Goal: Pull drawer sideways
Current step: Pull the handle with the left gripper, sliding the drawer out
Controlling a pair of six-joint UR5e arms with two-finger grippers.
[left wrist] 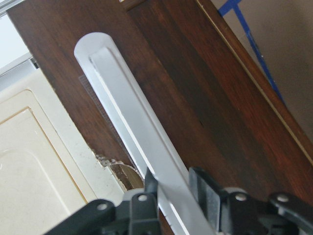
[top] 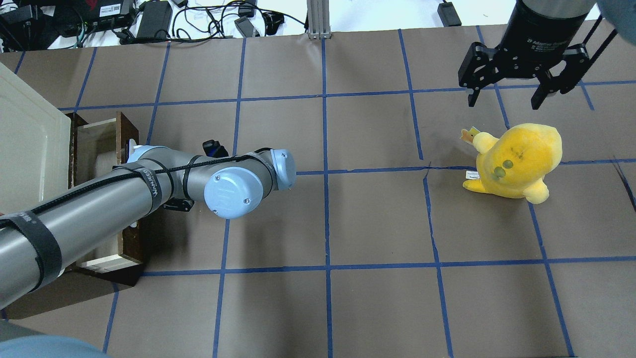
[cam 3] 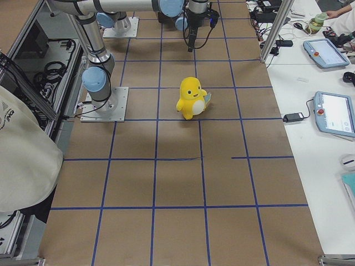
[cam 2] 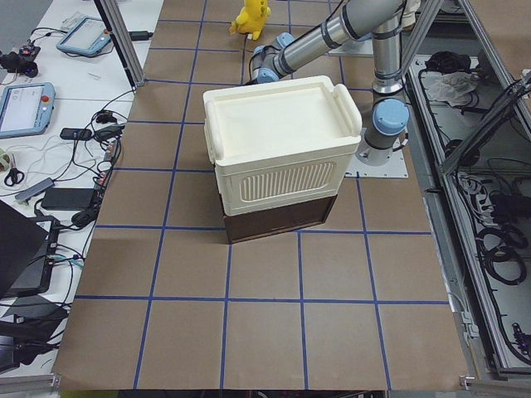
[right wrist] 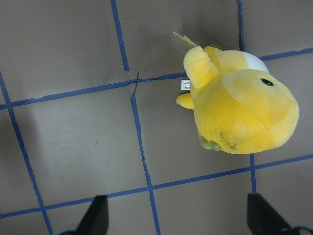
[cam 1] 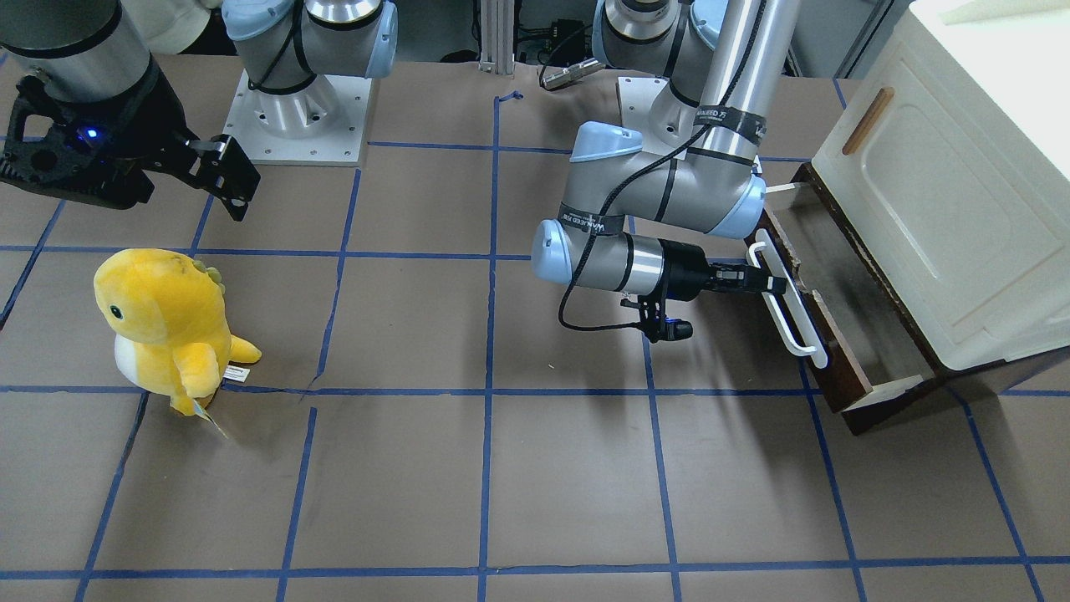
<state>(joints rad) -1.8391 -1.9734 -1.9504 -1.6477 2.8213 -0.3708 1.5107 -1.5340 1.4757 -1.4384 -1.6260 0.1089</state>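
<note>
The dark-brown drawer [cam 1: 844, 380] stands partly pulled out from under the cream-white cabinet [cam 1: 953, 192], its pale inside showing. My left gripper [cam 1: 773, 284] is shut on the drawer's long white bar handle [cam 1: 794, 322]. In the left wrist view the fingers [left wrist: 198, 183] pinch the handle [left wrist: 127, 112] against the dark front [left wrist: 195, 88]. In the overhead view the drawer [top: 130, 248] is mostly hidden by my left arm. My right gripper [top: 514, 97] is open and empty, held above the table just beyond the yellow plush.
A yellow plush dinosaur [cam 1: 163, 326] stands on the brown table with blue tape lines, far from the drawer; it also shows in the right wrist view [right wrist: 239, 107]. The cabinet [cam 2: 282, 157] sits at the table's left end. Cables and devices [top: 149, 17] lie beyond the far edge.
</note>
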